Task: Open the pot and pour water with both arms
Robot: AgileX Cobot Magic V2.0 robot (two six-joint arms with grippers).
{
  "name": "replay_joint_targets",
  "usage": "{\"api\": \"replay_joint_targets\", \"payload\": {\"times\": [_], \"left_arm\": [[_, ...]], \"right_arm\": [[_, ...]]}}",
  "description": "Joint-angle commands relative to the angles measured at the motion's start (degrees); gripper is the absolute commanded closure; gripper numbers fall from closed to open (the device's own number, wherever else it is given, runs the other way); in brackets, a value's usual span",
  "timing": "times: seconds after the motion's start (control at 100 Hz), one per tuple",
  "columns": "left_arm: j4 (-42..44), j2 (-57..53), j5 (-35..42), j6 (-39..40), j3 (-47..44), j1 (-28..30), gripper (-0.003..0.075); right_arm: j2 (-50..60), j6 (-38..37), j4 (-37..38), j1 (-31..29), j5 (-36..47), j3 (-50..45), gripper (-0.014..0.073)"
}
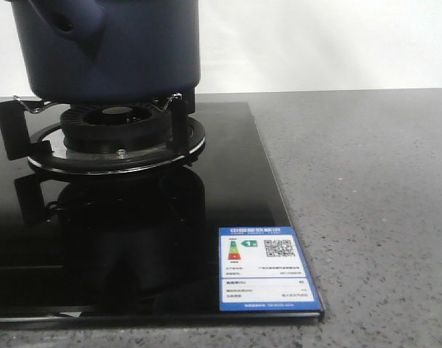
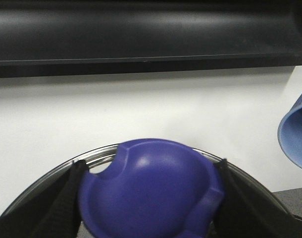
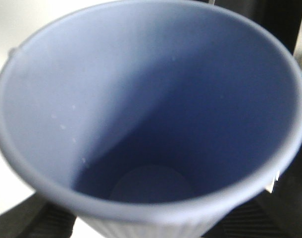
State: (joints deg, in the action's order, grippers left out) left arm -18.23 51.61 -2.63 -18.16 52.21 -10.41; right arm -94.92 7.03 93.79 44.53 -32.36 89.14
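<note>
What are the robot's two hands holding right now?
The left end effector grips the lid by its purple knob. The right one holds the pale blue cup around its ribbed outside.

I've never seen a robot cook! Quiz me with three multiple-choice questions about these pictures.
1. Where does the pot stand?
A. On the gas burner
B. On the grey counter
C. In a sink

2. What colour is the cup?
A. Red
B. Pale blue
C. Yellow

3. What is the left gripper doing?
A. Hanging open over the counter
B. Holding a spoon
C. Closed on the lid knob

Answers:
1. A: the front view shows the pot resting on the supports of the gas burner.
2. B: the cup is pale blue inside and on its rim.
3. C: the left gripper has a finger on each side of the lid knob.
</note>
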Motion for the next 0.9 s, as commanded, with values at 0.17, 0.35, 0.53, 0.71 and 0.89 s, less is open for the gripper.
{"api": "replay_joint_targets", "payload": {"times": [0.17, 0.35, 0.53, 0.71, 0.89], "left_arm": [[0.02, -1.18, 6.23, -0.15, 2.1, 0.03, 0.038], [0.02, -1.18, 6.23, -0.15, 2.1, 0.03, 0.038], [0.02, -1.18, 6.23, -0.15, 2.1, 0.03, 0.038], [0.02, -1.18, 6.13, -0.15, 2.1, 0.03, 0.038], [0.02, -1.18, 5.67, -0.15, 2.1, 0.03, 0.038]], "right_arm": [[2.58, -0.01, 3.11, 0.16, -0.64, 2.19, 0.0214], [2.58, -0.27, 3.11, 0.16, -1.27, 2.19, 0.0214], [2.58, -10.16, 2.8, 0.16, -4.06, 2.19, 0.0215], [2.58, -16.87, 2.38, 0.06, -9.77, 2.19, 0.0214], [4.62, -23.33, -6.48, -0.75, -9.48, 2.19, 0.0214]]}}
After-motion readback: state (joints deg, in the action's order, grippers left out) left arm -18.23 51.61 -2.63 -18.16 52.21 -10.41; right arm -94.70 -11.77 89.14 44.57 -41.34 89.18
